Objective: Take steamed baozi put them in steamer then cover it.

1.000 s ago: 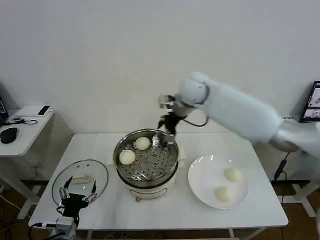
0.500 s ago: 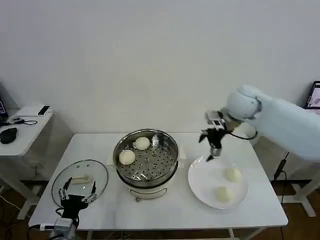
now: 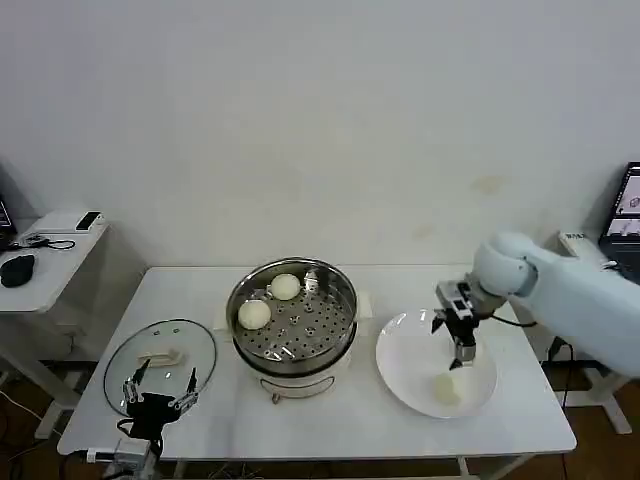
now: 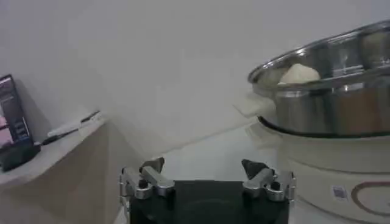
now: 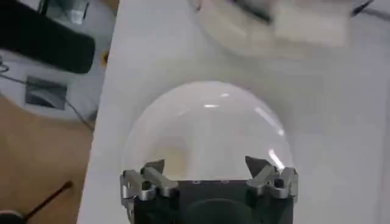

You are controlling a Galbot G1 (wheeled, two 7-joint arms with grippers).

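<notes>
The steamer (image 3: 290, 318) stands mid-table with two baozi on its perforated tray, one at the back (image 3: 285, 287) and one at the left (image 3: 254, 314). The left wrist view shows the steamer (image 4: 326, 106) from the side, a baozi (image 4: 298, 74) peeking over its rim. To its right lies a white plate (image 3: 405, 350) with a baozi (image 3: 446, 390) at the front. My right gripper (image 3: 462, 360) hangs open well above the plate (image 5: 207, 122), behind that baozi, holding nothing (image 5: 205, 165). The cover (image 3: 160, 354) lies flat at the table's left. My left gripper (image 3: 159, 388) waits open at the cover's near edge (image 4: 203, 165).
A small side table (image 3: 50, 250) with a mouse and a phone stands to the left of the main table. A monitor (image 3: 628, 205) sits at the far right. Bare tabletop runs along the front edge between the steamer and the plate.
My right arm swung from the steamer's back rim rightward to the plate and came down over it, empty. The left gripper stayed by the cover.
</notes>
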